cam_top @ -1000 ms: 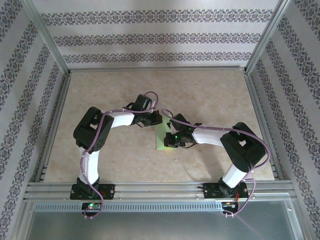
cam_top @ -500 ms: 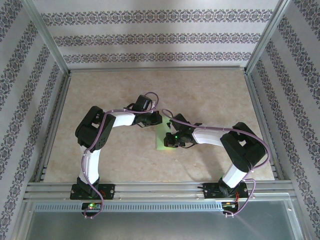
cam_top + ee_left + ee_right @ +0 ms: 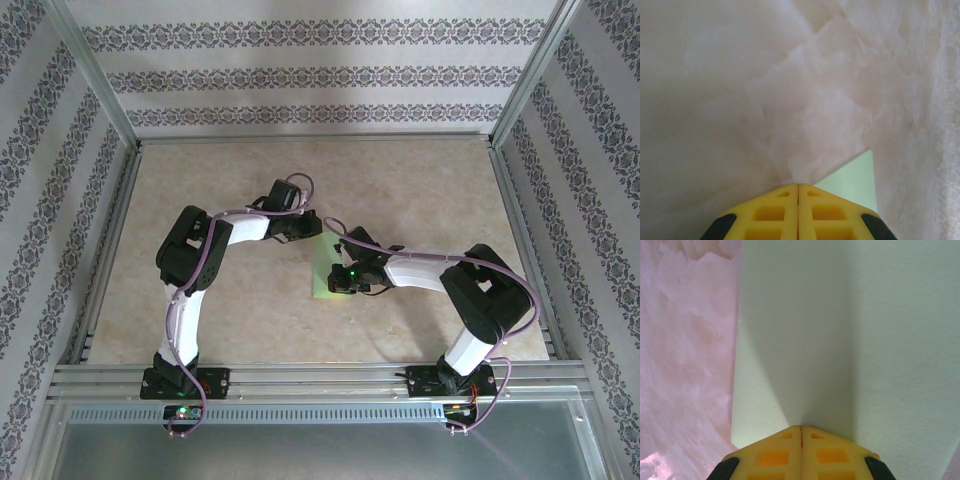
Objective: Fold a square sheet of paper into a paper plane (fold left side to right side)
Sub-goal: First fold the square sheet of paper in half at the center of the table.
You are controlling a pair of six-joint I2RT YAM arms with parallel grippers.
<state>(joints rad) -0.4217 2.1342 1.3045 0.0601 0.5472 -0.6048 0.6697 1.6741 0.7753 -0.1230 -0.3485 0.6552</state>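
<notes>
- Pressing the fold flat looks like the job right now, and it happens in the middle of the big tan table.
- Both arms bend in toward each other, the left arm from one side and the right arm from the other.
- Between them the square sheet of paper lies flat on the table. Part of it hides under the right arm, so I cannot tell how far it is folded.
- The right gripper has its yellow fingers pressed together with nothing between them. Its tip rests on the green paper, near one long edge.
- The left gripper is pressed together too and pinches nothing. Its tip sits right at a corner of the paper, mostly over bare table.
- To do this well, I think one tip should hold the paper down so it cannot slide.
- The other tip should rub slowly along the fold, pushing softly.
- Thin paper scoots and wrinkles fast, so the edges should stay lined up and the push should stay gentle.
</notes>
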